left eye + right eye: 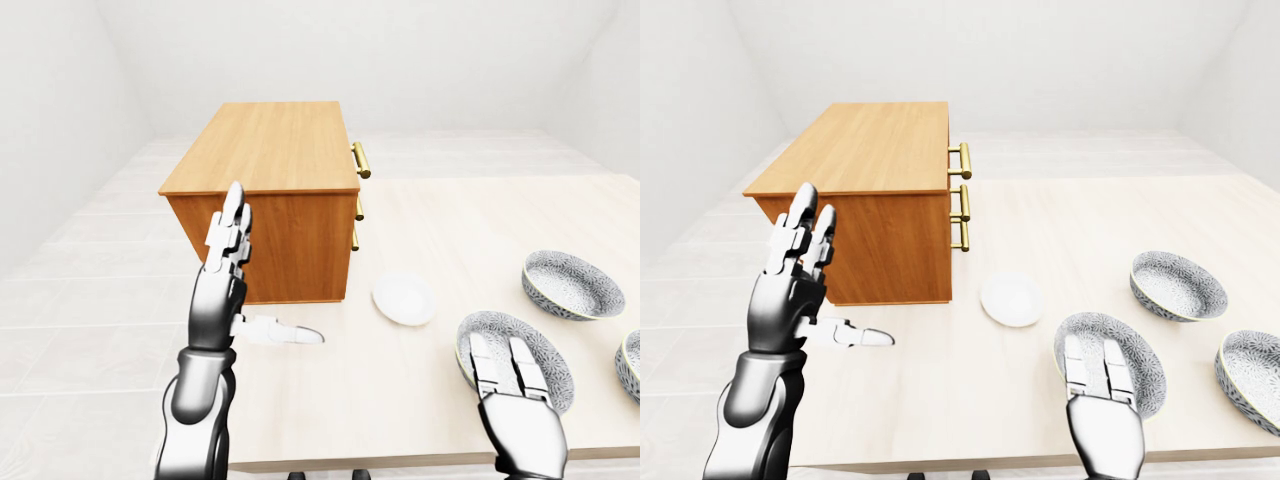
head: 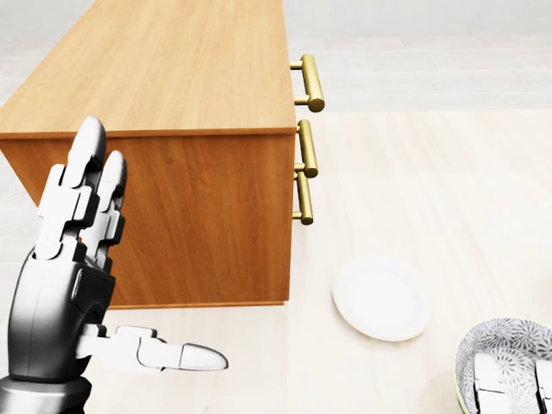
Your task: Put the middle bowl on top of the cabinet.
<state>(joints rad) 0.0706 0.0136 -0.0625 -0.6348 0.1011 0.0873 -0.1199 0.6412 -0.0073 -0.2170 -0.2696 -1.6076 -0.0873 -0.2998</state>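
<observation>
Nearest the camera, at the bottom of the right-eye view, the right hand (image 1: 1097, 372) reaches up over the near rim of the middle bowl (image 1: 1110, 362), its two visible fingers (image 1: 1077, 360) straight and side by side, lying across the patterned inside; whether a thumb presses the underside cannot be told, so the grip is unclear. That bowl sits on the pale wooden surface (image 1: 1070, 230), not lifted as far as can be seen. Off to the right of this hand, at the frame edge, lies a second patterned bowl (image 1: 1251, 365), and beyond the hand, up and right, a third patterned bowl (image 1: 1178, 284), each well apart from the middle one. Up and left of the right hand rests a small white plate (image 1: 1011, 298), flat on the surface.

At the left side, the left hand (image 1: 228, 275) is raised and spread, fingers pointing upward and thumb (image 1: 283, 333) stuck out sideways toward the plate, holding nothing. Just beyond it stands the wooden cabinet (image 1: 270, 150), on the surface's left end, its flat top bare, with three brass handles (image 2: 309, 82) on the side facing right. Past the cabinet, a pale tiled floor (image 1: 80, 270) and white walls close the room.
</observation>
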